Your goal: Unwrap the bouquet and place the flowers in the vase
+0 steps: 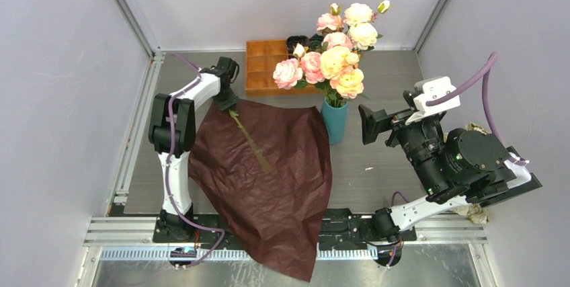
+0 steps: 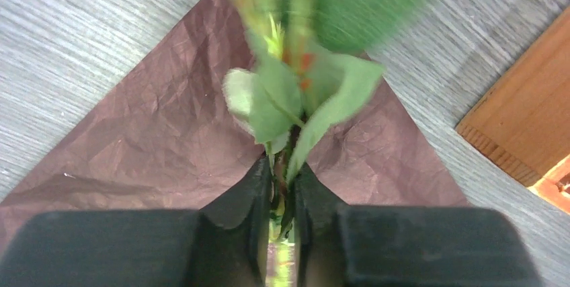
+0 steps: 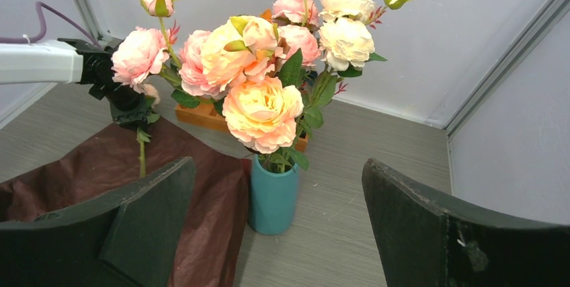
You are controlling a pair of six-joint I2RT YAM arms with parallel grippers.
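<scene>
The teal vase (image 1: pixel 334 121) stands right of the spread dark red wrapping paper (image 1: pixel 269 179) and holds several pink, peach and cream flowers (image 1: pixel 336 52). One more flower stem (image 1: pixel 250 140) stretches over the paper. My left gripper (image 1: pixel 228 102) is at the paper's far corner, shut on that stem's leafy upper part (image 2: pixel 282 99); its jaws (image 2: pixel 282 173) pinch the stem between them. The bloom is blurred at the top edge of the left wrist view. My right gripper (image 1: pixel 376 126) is open and empty, facing the vase (image 3: pixel 272 196) from the right.
An orange compartment tray (image 1: pixel 265 65) sits at the back, behind the vase and close to the left gripper. A beige cloth (image 1: pixel 478 213) lies under the right arm by the right wall. Grey enclosure walls stand on three sides.
</scene>
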